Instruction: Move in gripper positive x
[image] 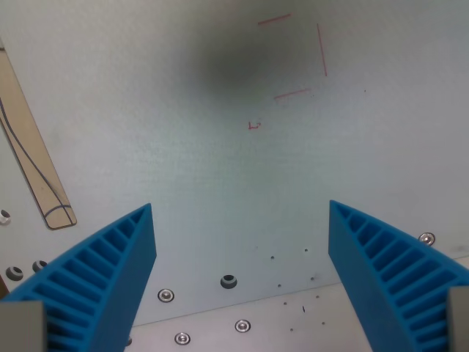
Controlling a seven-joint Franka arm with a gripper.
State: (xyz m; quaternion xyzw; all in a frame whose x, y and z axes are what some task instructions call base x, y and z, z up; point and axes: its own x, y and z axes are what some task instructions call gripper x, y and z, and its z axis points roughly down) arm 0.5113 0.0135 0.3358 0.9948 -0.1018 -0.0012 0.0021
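Note:
My gripper (240,213) has two blue ribbed fingers (110,271) that come up from the bottom corners of the wrist view. They stand wide apart and nothing is between them. Below them lies a pale grey-white table surface (220,161). A dark blurred shadow (234,62) falls on the surface near the top middle.
Thin red pen lines (308,51) mark part of a rectangle at the top right, with a small red mark (254,125) below. A tan wooden strip (29,147) lies along the left edge. Several screws and holes (229,281) sit along the plate edge at the bottom.

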